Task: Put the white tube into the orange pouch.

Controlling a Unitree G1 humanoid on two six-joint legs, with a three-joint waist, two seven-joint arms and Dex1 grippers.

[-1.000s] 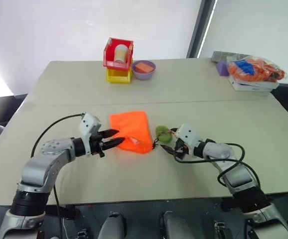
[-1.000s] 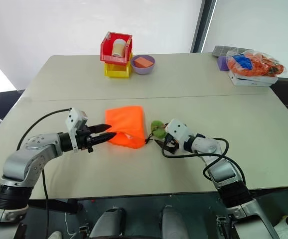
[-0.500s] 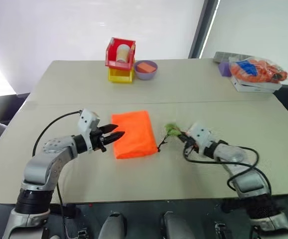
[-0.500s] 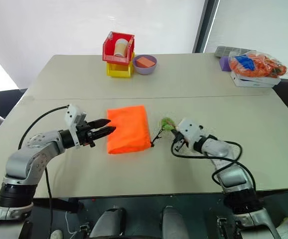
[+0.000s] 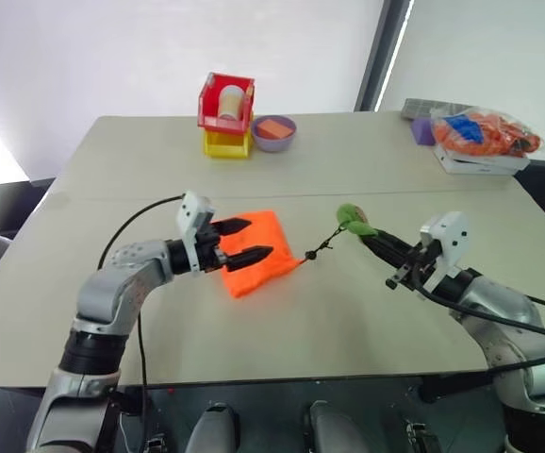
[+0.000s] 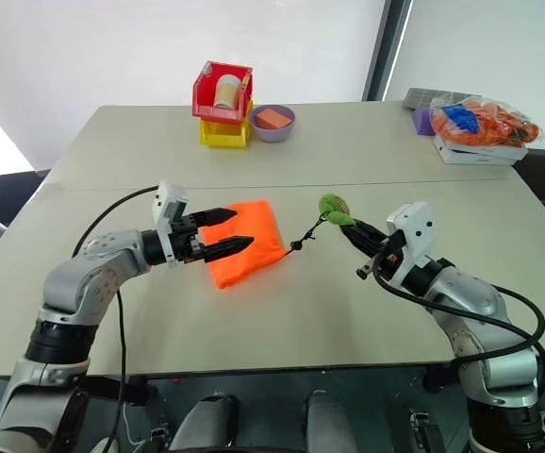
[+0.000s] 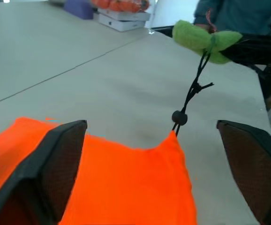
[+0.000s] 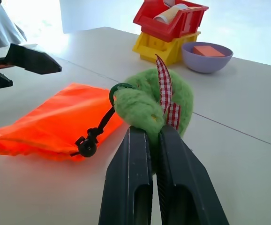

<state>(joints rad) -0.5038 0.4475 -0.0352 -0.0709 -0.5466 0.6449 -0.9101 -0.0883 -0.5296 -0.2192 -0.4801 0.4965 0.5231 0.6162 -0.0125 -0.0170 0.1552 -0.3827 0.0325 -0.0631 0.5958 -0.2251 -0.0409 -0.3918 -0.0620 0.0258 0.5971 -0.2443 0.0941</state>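
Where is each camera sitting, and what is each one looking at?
Left eye and right eye views: on the head, looking down over the table; both arms show, and both see the orange pouch.
Left wrist view: on the left arm, looking along its open left tool over the pouch toward the green tag.
Right wrist view: on the right arm, looking along its right tool, shut on the tag, toward the red bin.
All views share the pouch and tag.
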